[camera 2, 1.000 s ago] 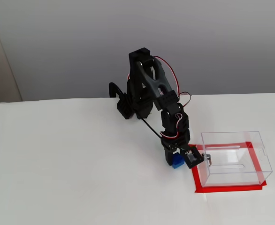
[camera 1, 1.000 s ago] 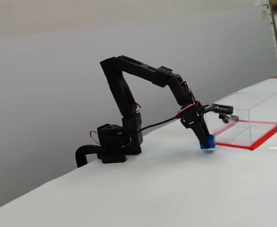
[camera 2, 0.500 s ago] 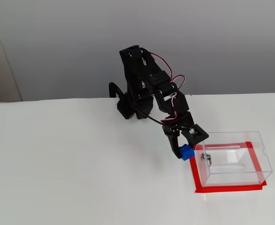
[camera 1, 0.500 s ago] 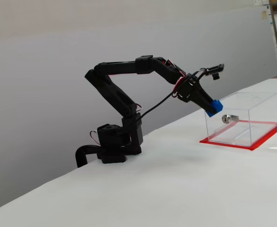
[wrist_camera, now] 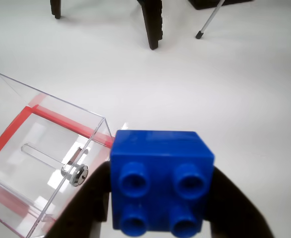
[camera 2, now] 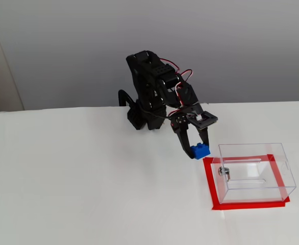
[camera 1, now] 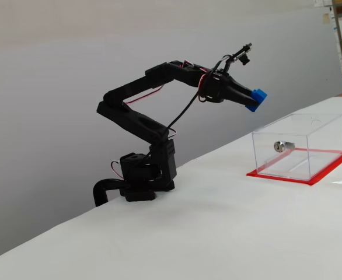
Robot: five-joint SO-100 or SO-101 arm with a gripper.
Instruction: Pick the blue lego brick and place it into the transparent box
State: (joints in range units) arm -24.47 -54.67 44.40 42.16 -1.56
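Observation:
My gripper (wrist_camera: 161,208) is shut on the blue lego brick (wrist_camera: 160,181), studs facing the wrist camera, black fingers (wrist_camera: 83,208) on either side. In both fixed views the brick (camera 1: 256,98) (camera 2: 200,151) is held in the air, above and to the left of the transparent box (camera 1: 299,146) (camera 2: 251,172). The box stands on a red base (camera 1: 328,169) and has a small silver metal cylinder (wrist_camera: 76,174) on its wall. In the wrist view the box (wrist_camera: 41,163) lies at the lower left of the brick.
The white table (camera 2: 88,194) spreads around the arm's black base (camera 1: 142,181). Dark furniture legs (wrist_camera: 153,25) and a thin metal leg (wrist_camera: 207,22) stand at the far edge in the wrist view.

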